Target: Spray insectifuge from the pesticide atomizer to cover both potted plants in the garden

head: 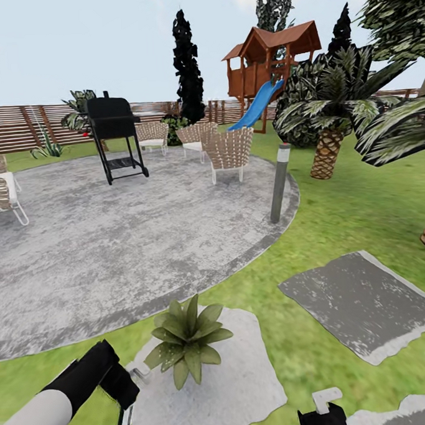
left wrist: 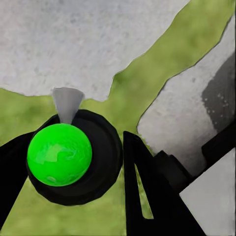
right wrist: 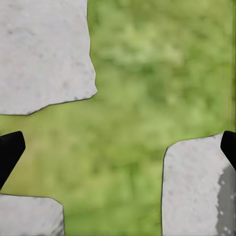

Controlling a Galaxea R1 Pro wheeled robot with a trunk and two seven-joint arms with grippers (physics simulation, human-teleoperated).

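Left tool clamps the dark round-bodied atomizer with bright green cap and pale nozzle, above lawn and pale stepping stone. No legible writing. Speckled green rosette plant just beside. Right tool spread wide over grass.
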